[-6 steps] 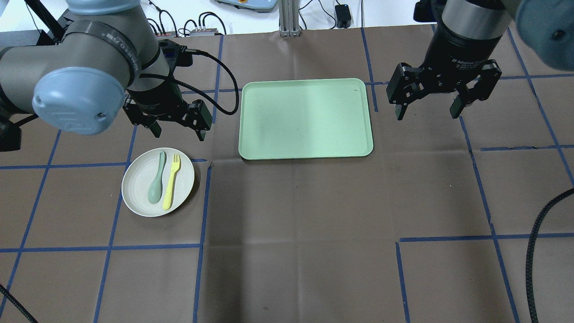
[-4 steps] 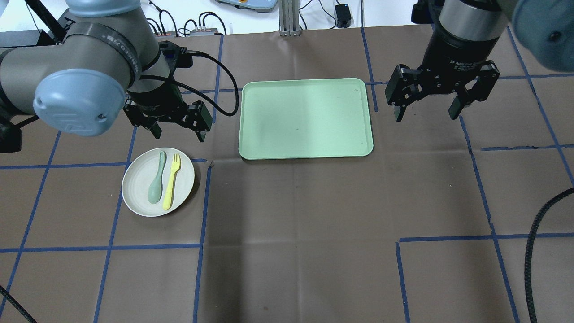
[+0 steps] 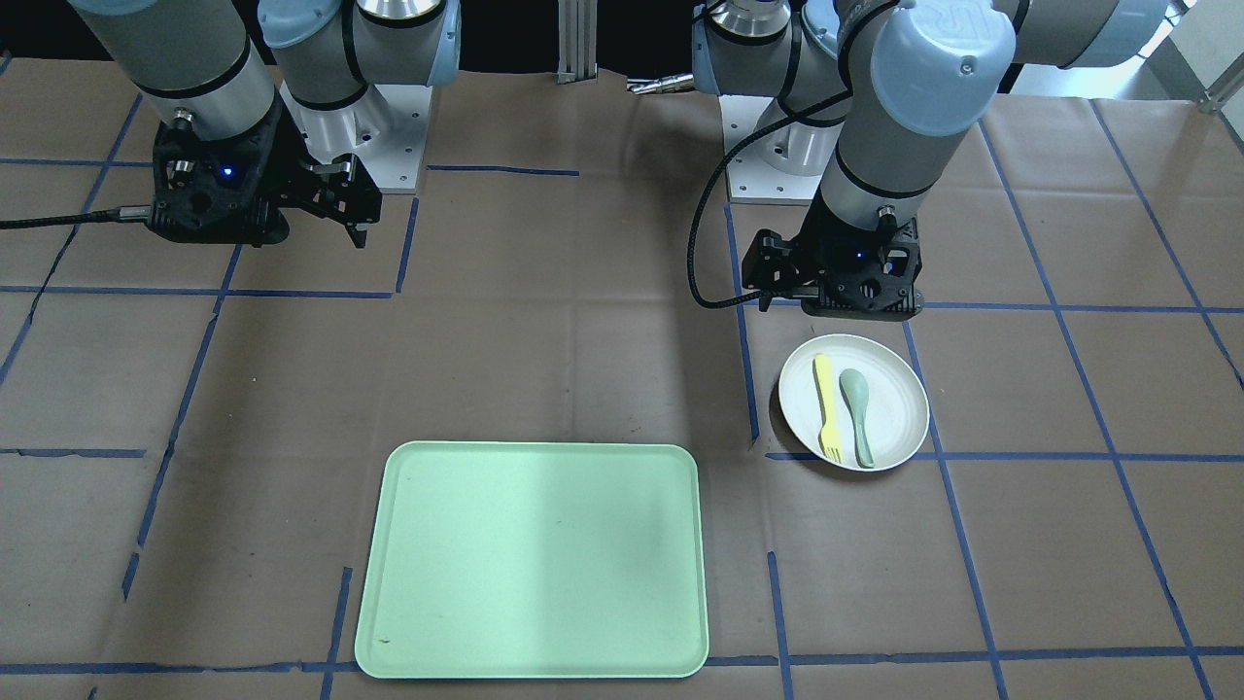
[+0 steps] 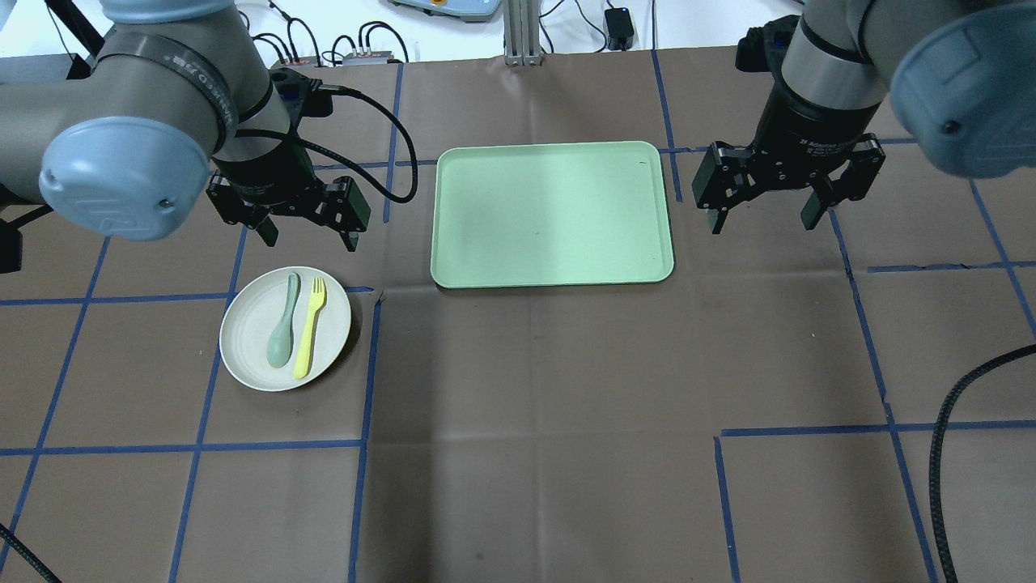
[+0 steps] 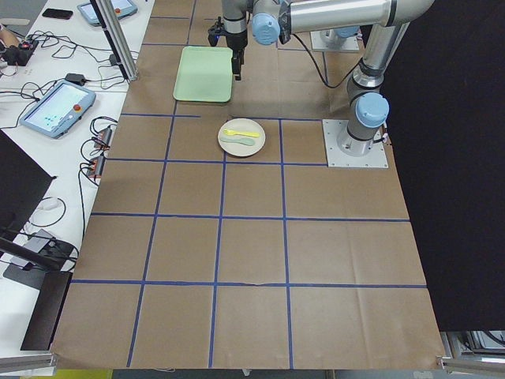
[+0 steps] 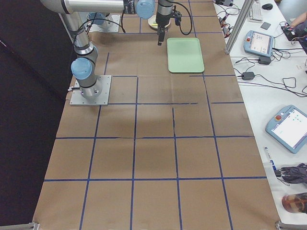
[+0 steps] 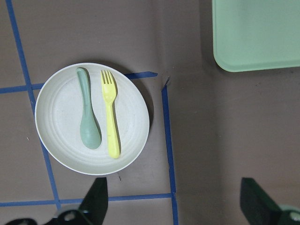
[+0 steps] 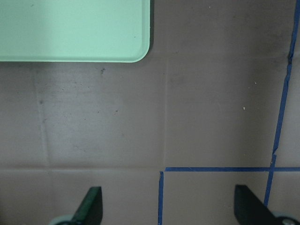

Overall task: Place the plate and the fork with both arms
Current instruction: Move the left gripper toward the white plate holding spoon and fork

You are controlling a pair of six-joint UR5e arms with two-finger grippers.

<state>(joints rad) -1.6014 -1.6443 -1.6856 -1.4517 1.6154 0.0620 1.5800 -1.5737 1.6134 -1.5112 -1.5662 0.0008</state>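
The off-white round plate (image 4: pixel 247 340) lies on the table at the left, with the pale-yellow fork (image 4: pixel 310 327) and a grey-green spoon (image 4: pixel 282 332) side by side on it. The plate (image 7: pixel 61 145), fork (image 7: pixel 110 112) and spoon (image 7: pixel 88 117) also show in the left wrist view, and the plate (image 3: pixel 899 403) and fork (image 3: pixel 827 408) in the front view. My left gripper (image 4: pixel 308 236) is open and empty, above the table just behind the plate. My right gripper (image 4: pixel 762 223) is open and empty, above the table right of the tray.
A mint-green rectangular tray (image 4: pixel 553 213) lies at the table's middle back, empty; its corner shows in the right wrist view (image 8: pixel 70 28). Blue tape lines cross the brown table cover. A black cable (image 4: pixel 943 453) hangs at the right edge.
Both arms have hardly moved: the left gripper is almost where it was, the right gripper is at most a little lower. Plate, fork and spoon have not moved.
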